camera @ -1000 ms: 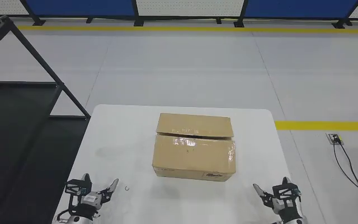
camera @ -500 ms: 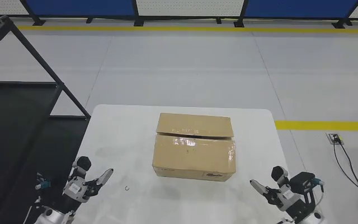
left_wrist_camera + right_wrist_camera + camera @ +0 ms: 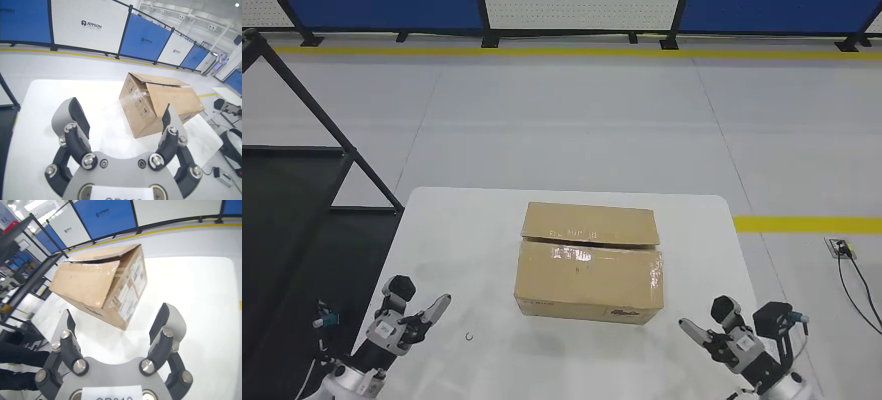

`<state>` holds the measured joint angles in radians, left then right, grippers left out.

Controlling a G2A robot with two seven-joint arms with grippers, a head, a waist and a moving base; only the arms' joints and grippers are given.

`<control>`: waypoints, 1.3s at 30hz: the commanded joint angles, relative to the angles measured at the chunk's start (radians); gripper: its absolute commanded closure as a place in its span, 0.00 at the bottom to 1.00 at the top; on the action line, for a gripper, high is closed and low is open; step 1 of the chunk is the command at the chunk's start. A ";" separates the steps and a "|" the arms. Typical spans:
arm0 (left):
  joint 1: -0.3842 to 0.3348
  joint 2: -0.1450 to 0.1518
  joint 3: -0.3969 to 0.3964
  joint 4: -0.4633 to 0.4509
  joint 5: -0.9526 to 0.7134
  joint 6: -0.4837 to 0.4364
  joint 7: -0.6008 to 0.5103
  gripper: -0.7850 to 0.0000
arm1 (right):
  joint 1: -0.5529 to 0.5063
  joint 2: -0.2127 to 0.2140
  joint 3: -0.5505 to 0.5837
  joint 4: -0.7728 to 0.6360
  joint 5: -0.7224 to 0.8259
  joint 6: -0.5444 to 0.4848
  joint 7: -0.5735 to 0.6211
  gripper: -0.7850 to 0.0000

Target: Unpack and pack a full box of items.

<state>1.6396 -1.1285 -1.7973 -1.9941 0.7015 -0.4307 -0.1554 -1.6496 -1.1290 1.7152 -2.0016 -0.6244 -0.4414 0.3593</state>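
Although loosely closed, the box [image 3: 588,275] lies lengthwise across the table [image 3: 452,260], flaps [image 3: 587,225] up

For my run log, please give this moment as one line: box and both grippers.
box: on table, top flaps ajar | left gripper: open, empty, short of box | right gripper: open, empty, short of box

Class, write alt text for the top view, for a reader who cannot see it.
A brown cardboard box, top flaps folded over, sits in the middle of a white table. The left gripper and right gripper, both open, are at the table's near corners, apart from the box.
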 commanded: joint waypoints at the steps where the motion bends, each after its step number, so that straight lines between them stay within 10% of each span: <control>1: -0.044 0.003 0.006 0.006 -0.041 0.007 -0.050 0.00 | 0.060 0.004 -0.009 0.022 0.084 -0.021 0.076 0.00; 11: -0.207 0.014 0.067 0.014 -0.136 0.059 -0.273 0.00 | 0.348 0.029 -0.063 0.196 0.428 -0.002 0.444 0.00; 39: -0.388 0.018 0.172 0.124 -0.235 0.144 -0.373 0.00 | 0.633 0.025 -0.227 0.522 0.695 -0.034 0.557 0.00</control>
<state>1.2528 -1.1111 -1.6262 -1.8725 0.4669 -0.2865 -0.5279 -1.0232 -1.1043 1.4899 -1.4883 0.0546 -0.4671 0.9045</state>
